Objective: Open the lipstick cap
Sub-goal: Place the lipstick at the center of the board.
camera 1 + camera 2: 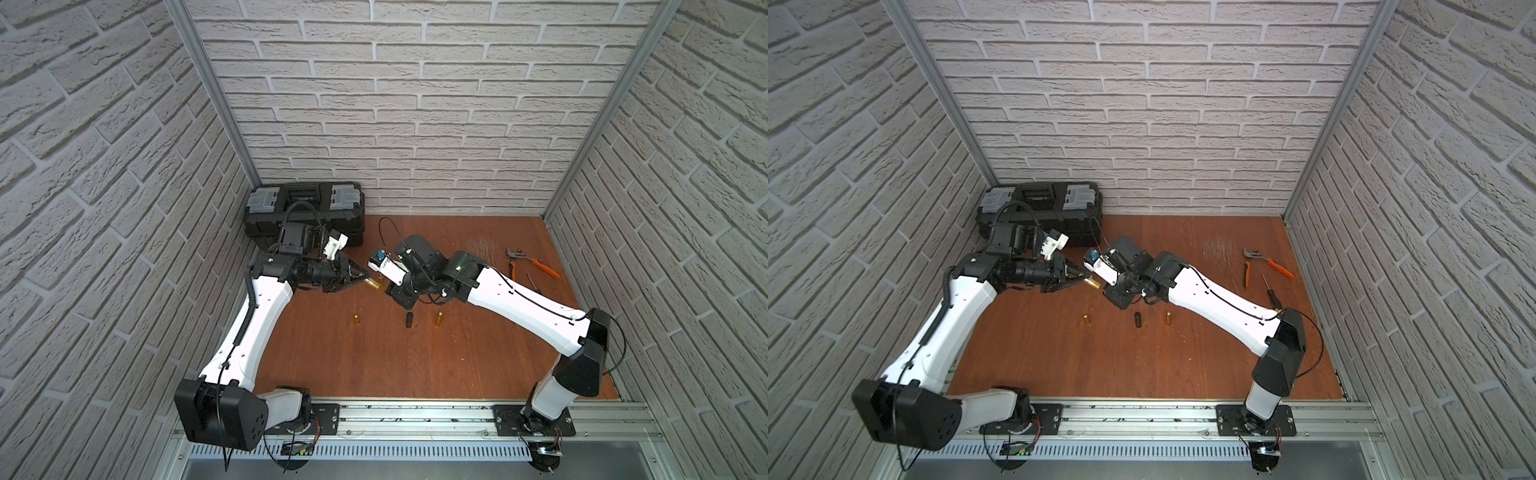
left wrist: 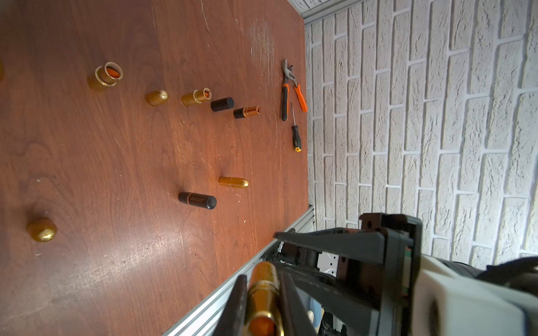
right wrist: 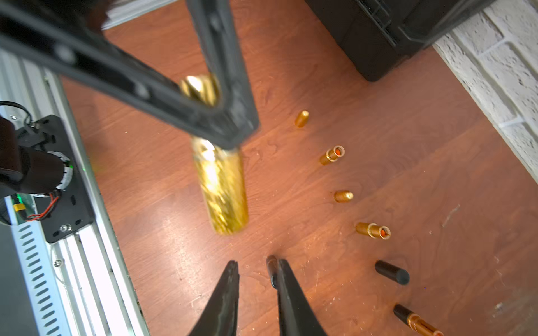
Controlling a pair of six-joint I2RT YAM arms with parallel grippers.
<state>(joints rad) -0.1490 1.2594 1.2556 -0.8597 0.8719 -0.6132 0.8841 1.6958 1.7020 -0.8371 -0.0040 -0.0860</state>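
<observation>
Gold lipstick sits clamped in the left tool, held tilted above the tabletop, its free end poking out toward the right tool. That free end looks like the cap. A faint seam shows just past the left fingers and no colour is bared, so I judge the cap is on and not yet pulled. The right tool is parted a little with nothing between its fingers. It is near the cap's tip but apart from it, and roughly in line with it.

Done, by the look of things: the lipstick is lifted and steadied. Left to do: bring the right tool over the cap, close on it, and draw it straight off while the left holds firm.

On the tabletop rest pieces that seem already opened: a gold base showing orange, a loose cap, a black cap and a black base. A black lipstick and a closed gold lipstick look unopened, so more may wait
</observation>
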